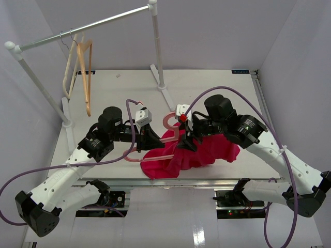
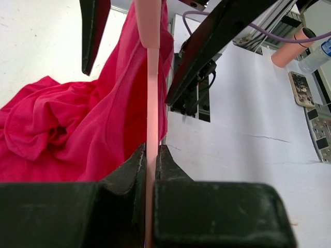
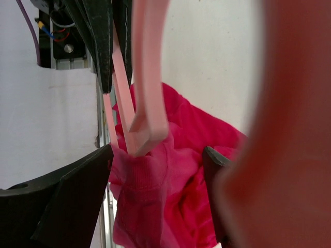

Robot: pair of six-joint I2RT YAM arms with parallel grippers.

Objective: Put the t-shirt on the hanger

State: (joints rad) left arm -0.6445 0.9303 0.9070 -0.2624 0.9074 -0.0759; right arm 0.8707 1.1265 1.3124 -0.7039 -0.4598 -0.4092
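The crimson t-shirt (image 1: 207, 150) lies bunched on the table in front of the arms. The pink hanger (image 1: 169, 120) stands in its left part, hook toward the back. My left gripper (image 1: 152, 140) is shut on the hanger's thin bar (image 2: 151, 103), and the t-shirt (image 2: 62, 129) spreads to its right. In the right wrist view the hanger's neck (image 3: 147, 103) pokes up through the ribbed collar (image 3: 150, 170). My right gripper (image 3: 158, 155) is open, one finger on each side of that collar. From above, the right gripper (image 1: 185, 142) sits over the shirt's top. A red blur hides the right edge of the right wrist view.
A white clothes rack (image 1: 103, 23) crosses the back left, with a tan hanger (image 1: 85, 72) and a cream hanger (image 1: 69, 72) on it. Its upright (image 1: 156, 46) and foot (image 1: 166, 95) stand just behind the grippers. The table's front edge (image 1: 181, 181) lies close under the shirt.
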